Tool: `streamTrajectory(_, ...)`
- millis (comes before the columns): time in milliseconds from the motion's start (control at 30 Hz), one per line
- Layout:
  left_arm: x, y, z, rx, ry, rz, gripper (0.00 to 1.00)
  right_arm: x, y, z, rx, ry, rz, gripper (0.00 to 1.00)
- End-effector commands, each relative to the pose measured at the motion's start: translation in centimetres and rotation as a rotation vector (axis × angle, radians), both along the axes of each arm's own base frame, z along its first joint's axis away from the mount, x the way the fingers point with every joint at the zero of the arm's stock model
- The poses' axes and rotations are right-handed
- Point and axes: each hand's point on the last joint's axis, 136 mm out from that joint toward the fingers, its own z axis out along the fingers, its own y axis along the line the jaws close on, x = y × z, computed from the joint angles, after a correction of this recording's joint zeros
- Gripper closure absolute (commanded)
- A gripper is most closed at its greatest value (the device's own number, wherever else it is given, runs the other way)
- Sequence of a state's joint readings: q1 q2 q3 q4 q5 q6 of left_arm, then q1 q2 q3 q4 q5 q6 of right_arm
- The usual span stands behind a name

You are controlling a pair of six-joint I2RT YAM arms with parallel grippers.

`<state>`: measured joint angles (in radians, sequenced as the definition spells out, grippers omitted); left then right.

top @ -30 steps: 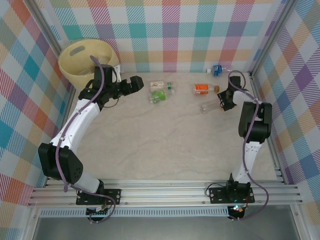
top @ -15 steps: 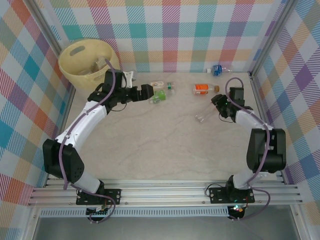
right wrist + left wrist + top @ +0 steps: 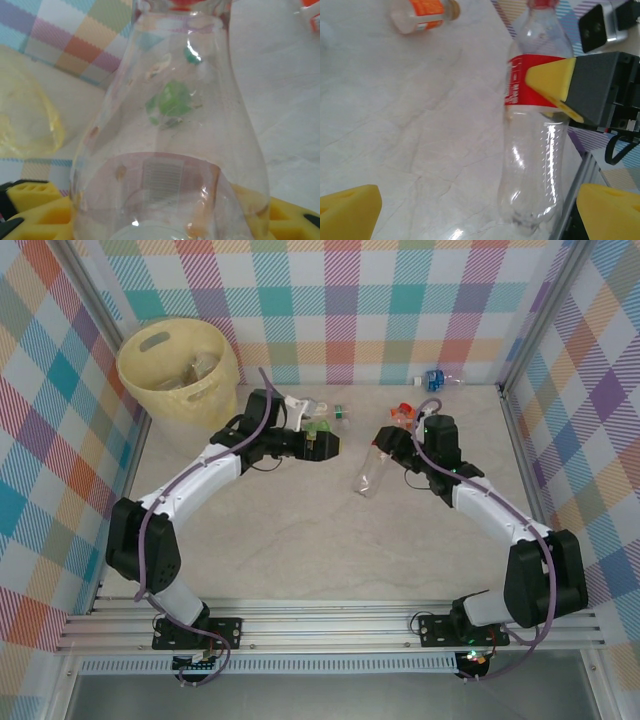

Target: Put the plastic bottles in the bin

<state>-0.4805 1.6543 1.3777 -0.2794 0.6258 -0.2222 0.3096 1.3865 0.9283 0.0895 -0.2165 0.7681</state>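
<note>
Right pincer (image 3: 388, 448) closed on a clear red-labelled bottle (image 3: 370, 473) at the middle of the bench (image 3: 300, 540), well apart from the bin (image 3: 205, 400) in the far left corner. Left pincer (image 3: 325, 446) stands fully open and empty, facing that bottle.

White links (image 3: 195, 475), black joints (image 3: 130, 545), purple cables (image 3: 268, 400); left claw (image 3: 330, 446) yellow-padded.

right gripper (image 3: 392, 448) swung in from right edge toward centre, now clamped on red-labelled bottle (image 3: 371, 473), bottle carried along, left gripper (image 3: 327, 446) moved off bin (image 3: 205, 400) toward centre
</note>
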Motion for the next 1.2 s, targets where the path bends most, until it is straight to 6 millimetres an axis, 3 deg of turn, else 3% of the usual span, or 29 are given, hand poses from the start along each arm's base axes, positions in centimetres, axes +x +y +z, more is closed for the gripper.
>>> streamTrajectory(0,-2.0,-2.8,0.8,-0.044,-0.019,-0.169,0.0,0.4,2.5,4.4,0.022,-0.135,0.091,0.48)
streamTrajectory(133,-3.4,-4.8,0.2,-0.018,-0.034,-0.248,0.0,0.3,4.2,5.6,0.067,-0.142,0.139,0.48)
streamTrajectory(300,-2.7,-6.5,-0.5,0.028,-0.04,-0.211,0.0,0.2,5.8,6.2,0.105,-0.148,0.163,0.47)
streamTrajectory(433,-2.1,-7.3,-1.1,0.077,-0.091,-0.163,0.01,0.5,6.0,6.4,0.138,-0.1,0.13,0.48)
streamTrajectory(600,-2.0,-7.3,-2.2,0.15,-0.126,-0.146,0.14,0.4,6.1,6.9,0.188,-0.059,0.115,0.47)
streamTrajectory(833,-2.5,-8.0,-2.3,0.106,-0.106,-0.181,0.44,0.3,6.2,6.9,0.201,-0.041,0.117,0.42)
streamTrajectory(1167,-0.8,-6.4,-3.4,0.142,-0.087,-0.104,0.49,-0.4,3.8,8.0,0.132,-0.067,0.068,0.21)
